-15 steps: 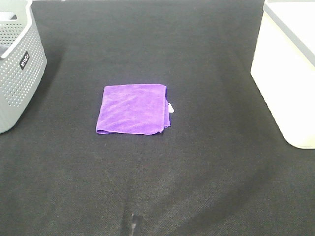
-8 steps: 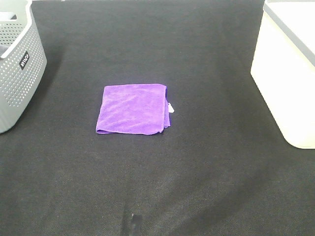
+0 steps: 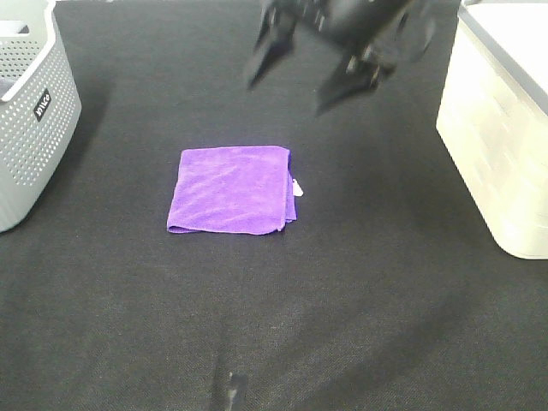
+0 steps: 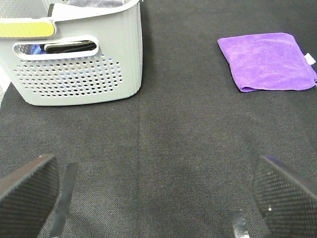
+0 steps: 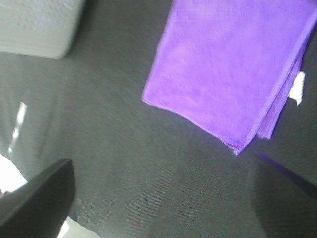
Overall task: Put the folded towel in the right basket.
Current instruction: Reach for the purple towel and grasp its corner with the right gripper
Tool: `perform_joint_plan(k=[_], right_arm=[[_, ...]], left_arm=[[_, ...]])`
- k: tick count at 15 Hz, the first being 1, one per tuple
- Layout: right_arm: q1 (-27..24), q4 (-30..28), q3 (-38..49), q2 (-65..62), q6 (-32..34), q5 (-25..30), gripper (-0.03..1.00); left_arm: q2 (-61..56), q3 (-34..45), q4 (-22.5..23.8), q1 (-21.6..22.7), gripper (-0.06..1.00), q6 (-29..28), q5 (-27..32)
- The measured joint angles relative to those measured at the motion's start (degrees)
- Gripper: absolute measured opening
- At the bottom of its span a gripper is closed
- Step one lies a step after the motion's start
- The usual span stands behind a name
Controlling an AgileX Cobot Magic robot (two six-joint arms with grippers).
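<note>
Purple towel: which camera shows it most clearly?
The exterior high view: the whole purple towel lies sharp and flat on the black table, with every edge visible. The left wrist view shows it small, reaching the picture's edge. The right wrist view is close but blurred and crops it.

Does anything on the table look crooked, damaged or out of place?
Nothing stands out. The purple towel lies flat and folded on the black table; only its small white tag pokes out.
</note>
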Motion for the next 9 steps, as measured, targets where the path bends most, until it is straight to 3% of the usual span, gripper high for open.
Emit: perform_joint_plan(k=[5, 9], right_arm=[[-0.69, 0.74, -0.17, 10.71, 0.86, -4.13, 0.87], [-7.33, 1.78, -0.17, 16.04, -0.23, -6.82, 0.86]], left_arm=[[0.00, 0.00, 0.00, 0.00, 0.99, 0.00, 0.00], [0.00, 0.00, 0.00, 0.00, 0.99, 0.00, 0.00]])
